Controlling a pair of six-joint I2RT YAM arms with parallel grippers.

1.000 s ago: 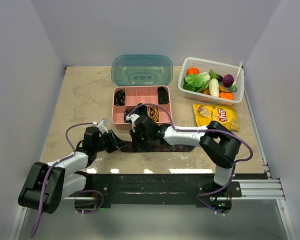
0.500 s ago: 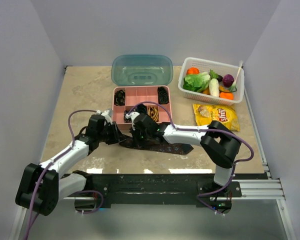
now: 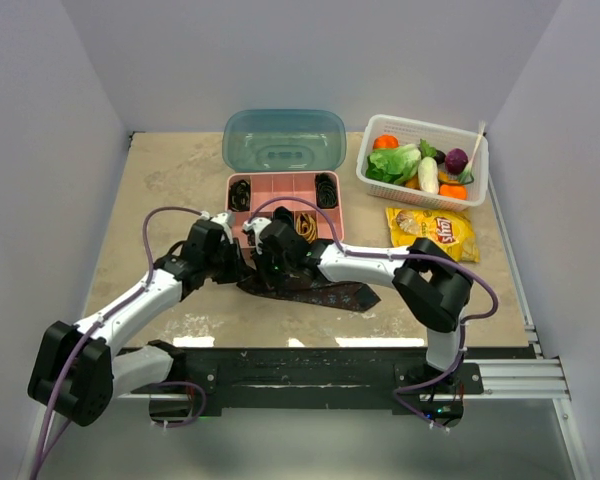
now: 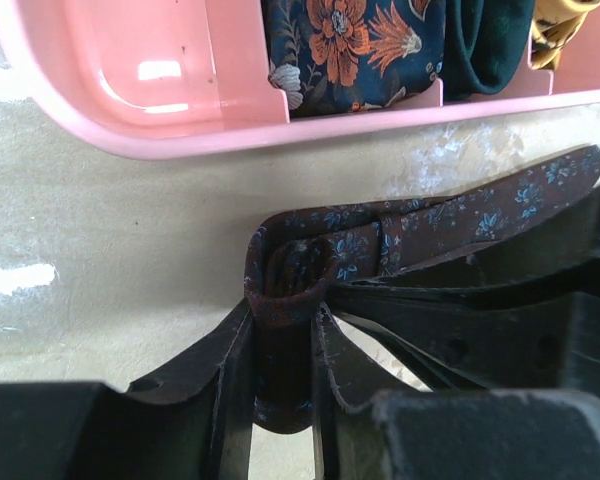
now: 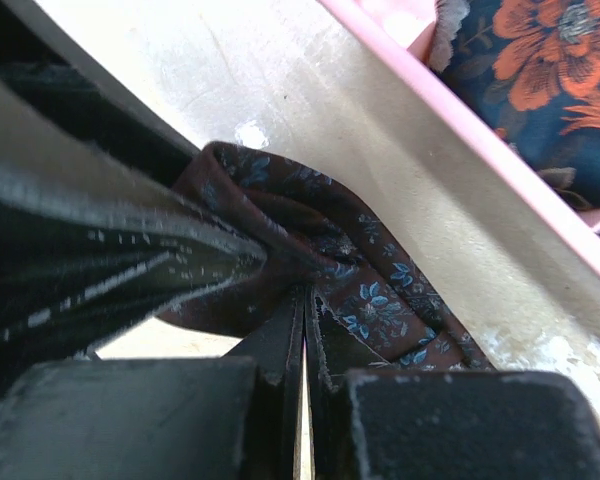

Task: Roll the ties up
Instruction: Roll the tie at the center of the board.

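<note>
Top view, table centre: maroon tie [image 3: 320, 292] lies flat just at 6 o'clock of the pink organiser box [image 3: 228, 215], with its wide end out toward 3 o'clock. Left gripper [image 3: 244, 270] and right gripper [image 3: 266, 272] meet tip to tip on the narrow end, very tight against the box's near wall. Open room is at 9 o'clock and 6 o'clock of the tie. Teal lid [image 3: 283, 140] stands open at 12 o'clock. White basket [image 3: 366, 172] of vegetables and chip bag [image 3: 432, 232] sit at 2 o'clock, close together.

Versus 1 s back, both grippers have shifted toward 12 o'clock, closer to the box, and the tie toward 9 o'clock. The left arm is more extended.

Table [image 3: 160, 190] is beige stone-look, inside plain grey walls.

Left wrist: fingers are clenched on the started roll of the narrow end, and the strip runs off to 2 o'clock. Box wall is near at 12 o'clock. Floral tie [image 4: 355, 45], dark green tie [image 4: 490, 40] and gold tie [image 4: 560, 20] are stowed in its compartments.

Right wrist: fingers are nearly closed, pinching bunched tie fabric at the tips. Left gripper body crowds in at 9 o'clock, and the box rim passes at 2 o'clock.
</note>
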